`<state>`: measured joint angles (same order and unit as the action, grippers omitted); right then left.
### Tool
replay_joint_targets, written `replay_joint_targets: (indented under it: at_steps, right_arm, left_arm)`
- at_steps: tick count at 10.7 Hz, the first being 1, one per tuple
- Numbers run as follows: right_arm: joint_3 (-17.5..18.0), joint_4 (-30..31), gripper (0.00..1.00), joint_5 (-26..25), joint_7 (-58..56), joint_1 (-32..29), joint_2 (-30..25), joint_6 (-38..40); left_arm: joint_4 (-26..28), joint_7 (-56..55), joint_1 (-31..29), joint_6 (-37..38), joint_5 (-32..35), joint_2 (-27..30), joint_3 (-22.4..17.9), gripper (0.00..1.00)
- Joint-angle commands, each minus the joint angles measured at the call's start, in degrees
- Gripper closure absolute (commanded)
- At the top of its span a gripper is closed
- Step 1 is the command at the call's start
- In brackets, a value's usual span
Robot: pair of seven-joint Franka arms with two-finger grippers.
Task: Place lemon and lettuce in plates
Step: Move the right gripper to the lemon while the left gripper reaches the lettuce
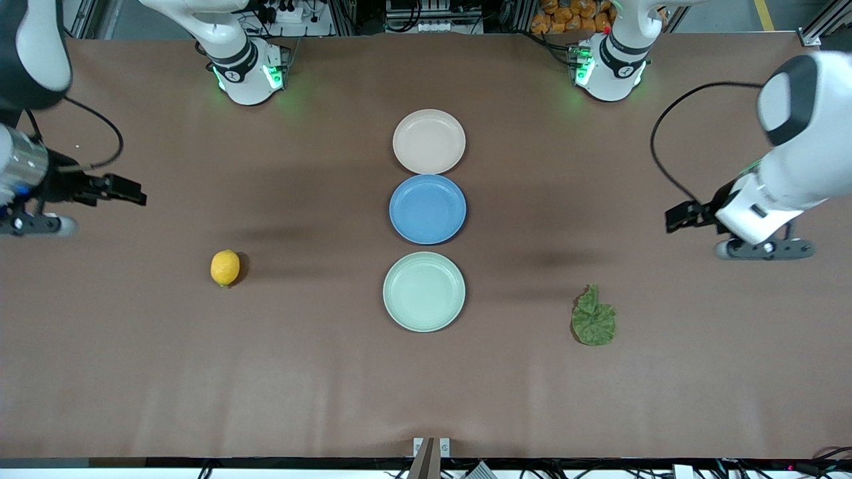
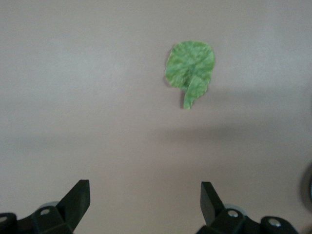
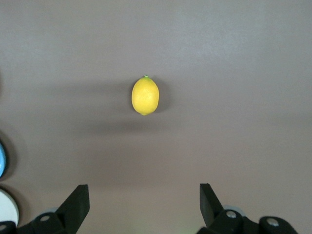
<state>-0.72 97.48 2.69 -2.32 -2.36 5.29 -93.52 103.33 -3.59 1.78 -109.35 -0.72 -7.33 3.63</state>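
Observation:
The yellow lemon (image 1: 225,267) (image 3: 145,95) lies on the brown table toward the right arm's end. The crinkled green lettuce (image 1: 593,317) (image 2: 191,68) lies flat toward the left arm's end. A beige-pink plate (image 1: 428,141) and a mint green plate (image 1: 424,291) sit in the table's middle, both with nothing on them. My right gripper (image 1: 36,225) (image 3: 144,191) hangs open over bare table, apart from the lemon. My left gripper (image 1: 765,249) (image 2: 145,187) hangs open over bare table, apart from the lettuce. Neither holds anything.
A blue plate (image 1: 427,209) sits between the two task plates, the three forming a line across the table's middle. Its rim (image 3: 2,160) shows at the edge of the right wrist view. The arm bases (image 1: 247,70) (image 1: 609,66) stand along the table's back edge.

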Motion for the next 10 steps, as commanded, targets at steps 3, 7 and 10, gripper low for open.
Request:
replay_joint_targets:
  at_steps: [3, 7, 10]
  right_arm:
    - [0.4, 4.3, 0.00, 1.0, 0.6, -0.5, 3.9, -7.2]
    - [0.5, 11.5, 0.00, 2.6, 1.8, -0.4, 4.6, -13.9]
    - [0.5, 14.0, 0.00, 2.9, 7.1, 1.4, 7.6, -19.3]
  left_arm:
    - [5.4, -2.4, 0.4, -14.0, 1.5, -6.8, 1.5, 0.00]
    - [4.4, -2.5, 1.3, -19.0, 1.2, -11.6, 1.6, 0.00]
    - [2.4, -2.5, 1.4, -19.6, 1.4, -14.4, 1.6, 0.00]
